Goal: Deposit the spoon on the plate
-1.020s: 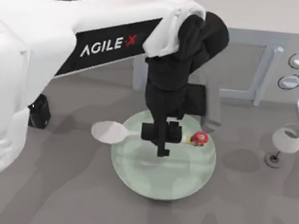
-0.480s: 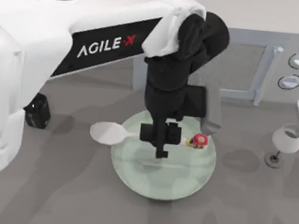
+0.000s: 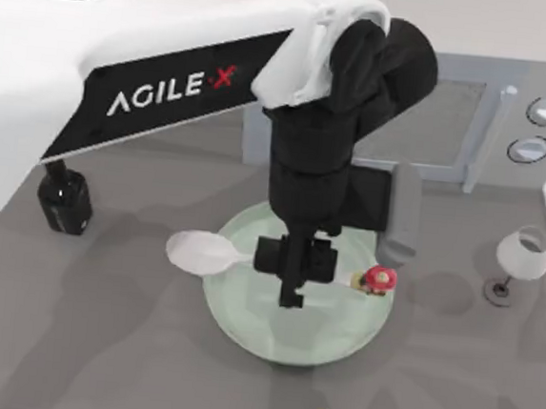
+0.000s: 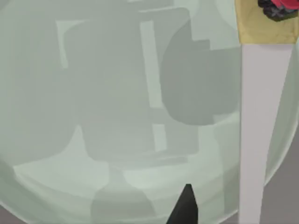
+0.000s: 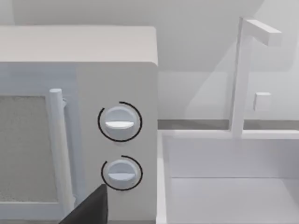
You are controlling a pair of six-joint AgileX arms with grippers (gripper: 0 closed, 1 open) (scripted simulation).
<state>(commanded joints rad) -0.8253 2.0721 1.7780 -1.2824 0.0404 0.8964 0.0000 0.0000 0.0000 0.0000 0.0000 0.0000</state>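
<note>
The left pincer (image 3: 292,281) hangs over the plate (image 3: 271,334), a little toward 11 o'clock of its middle, pointing down across the spoon (image 3: 202,252). Whether its fingers grip the handle or stand apart from it, I cannot tell. The spoon lies crosswise: its white bowl pokes past the plate's rim at 9 o'clock, over the counter (image 3: 127,345), and its red-and-yellow knob sits inside the rim at 3 o'clock.

On the left arm's black band, white lettering reads "AGILE X", the X in red.

The left wrist view looks close onto the glossy plate (image 4: 93,93), the slim handle (image 4: 254,130) running across it, with one dark fingertip (image 4: 184,205) near the plate's edge, apart from the handle.

The right wrist view faces a white microwave (image 5: 79,46) with two round dials; a dark finger (image 5: 91,210) juts in. From above, a dark bottle (image 3: 63,200) stands at 9 o'clock, a stemmed wine glass at 3 o'clock.
</note>
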